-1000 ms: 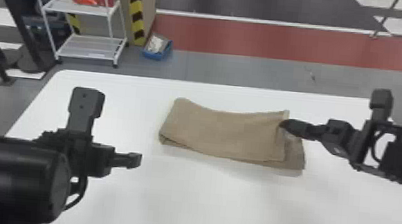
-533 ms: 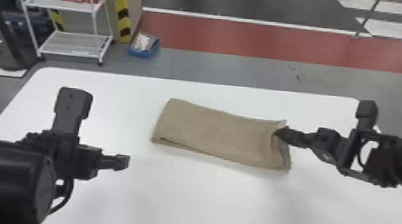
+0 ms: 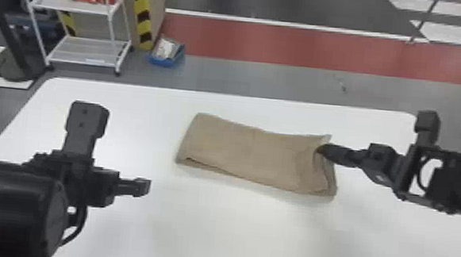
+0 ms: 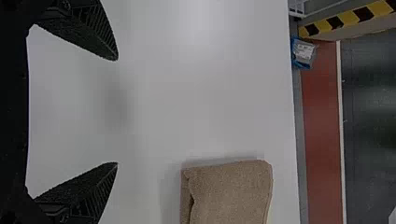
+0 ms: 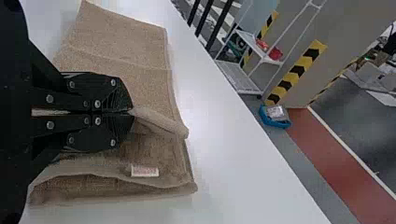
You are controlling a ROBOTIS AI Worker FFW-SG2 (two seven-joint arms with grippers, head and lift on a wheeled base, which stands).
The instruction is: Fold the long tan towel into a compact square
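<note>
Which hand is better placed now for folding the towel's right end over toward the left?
The right, I would judge: the right hand is shut on the upper layer at the towel's right end. The left hand is open, holding nothing, away from the towel's left end.

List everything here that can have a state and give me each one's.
Tan towel: folded into an oblong, not yet square
Right end effector: shut on the towel's fold
Left end effector: open, holding nothing
Blue bin: loaded
White shelf unit: upright, upper shelf loaded
</note>
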